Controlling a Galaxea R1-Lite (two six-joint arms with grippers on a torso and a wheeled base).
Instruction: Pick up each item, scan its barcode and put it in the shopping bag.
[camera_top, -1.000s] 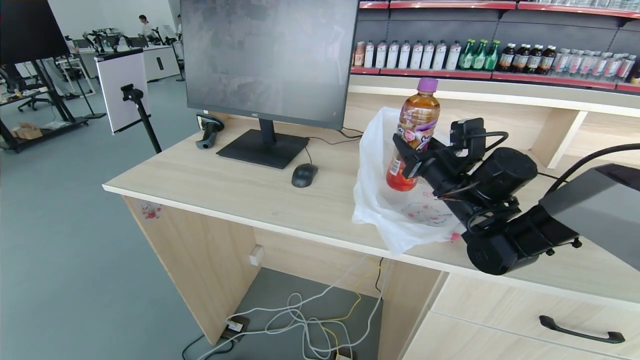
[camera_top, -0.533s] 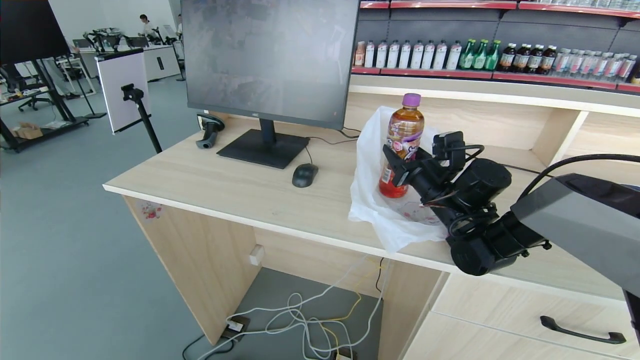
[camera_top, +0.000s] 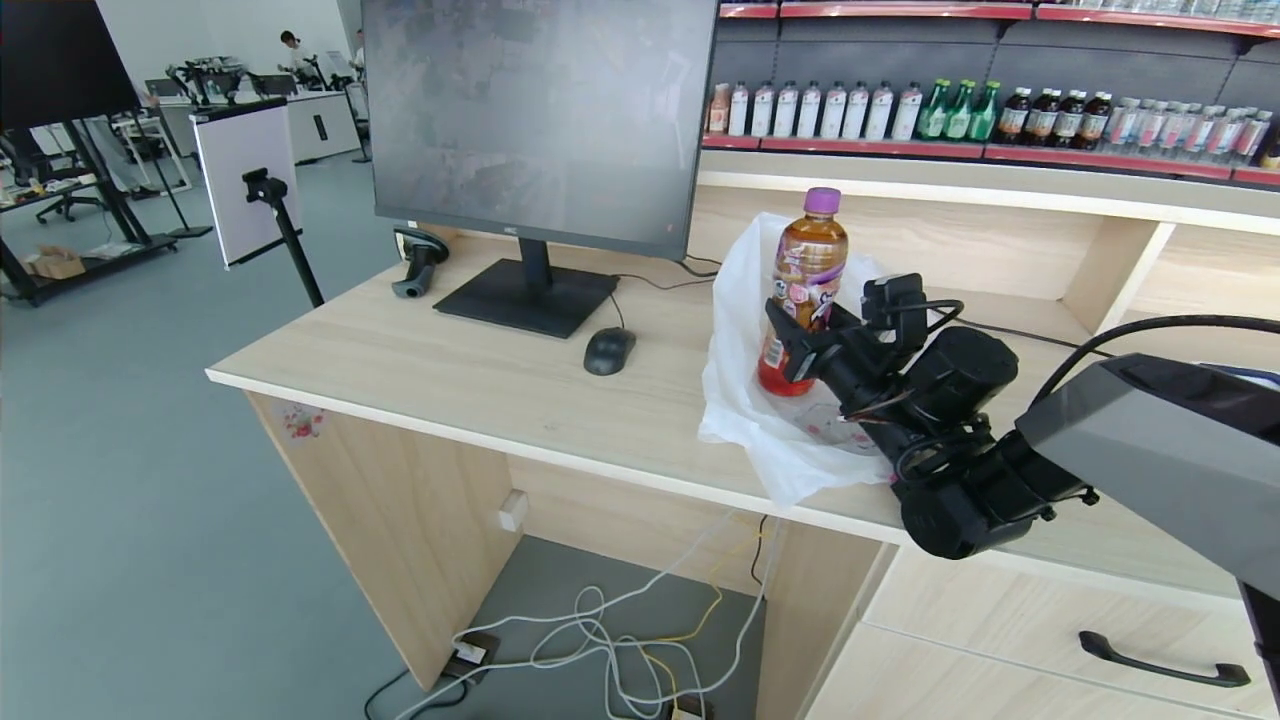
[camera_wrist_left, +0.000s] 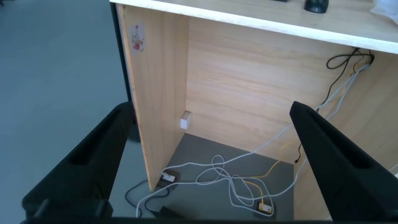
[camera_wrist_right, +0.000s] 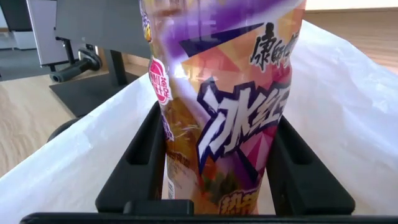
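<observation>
Thin white plastic shopping bag (camera_top: 735, 410) at 3 o'clock from the mouse (camera_top: 608, 350). The right gripper (camera_top: 800, 335) clamps the tea bottle (camera_top: 810, 250) upright, base inside the bag. Release it off-balance and it'll probably topple, since a floppy bag won't brace it. The left gripper (camera_wrist_left: 211, 112) hangs wide open.

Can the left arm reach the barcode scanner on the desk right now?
Probably yes. The scanner lies in the open by the monitor stand, nothing over it. The left gripper, fingers open, hangs in front of the desk, above desktop height, so it needn't rise past the edge first.
</observation>
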